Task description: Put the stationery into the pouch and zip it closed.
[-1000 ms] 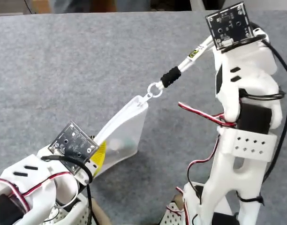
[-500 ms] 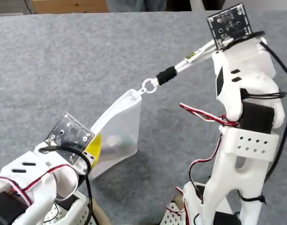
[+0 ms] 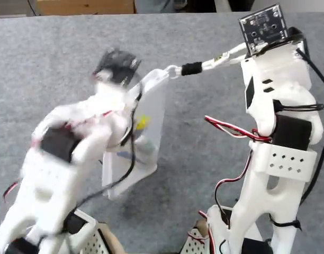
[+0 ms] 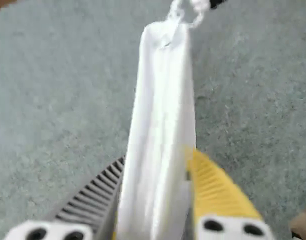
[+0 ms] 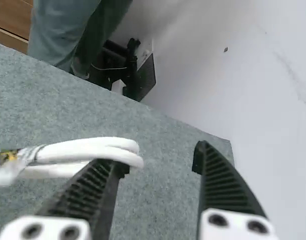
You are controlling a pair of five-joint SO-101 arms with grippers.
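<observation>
Translucent pouch (image 3: pixel 154 100), stationery (image 3: pixel 142 123) inside, edgewise over the grey mat (image 3: pixel 56 53), is between my left gripper's opening fingers. My right gripper (image 5: pixel 160 157) is spread; the white zip cord (image 5: pixel 88 150) lies across one finger.

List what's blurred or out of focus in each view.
High view: the left arm is smeared with motion blur, the right arm and grey mat crisp. Left wrist view: the pouch between the jaws is soft all over. Right wrist view: jaws soft, white cord blurred at its left end, no glare.

No legible text or labels
</observation>
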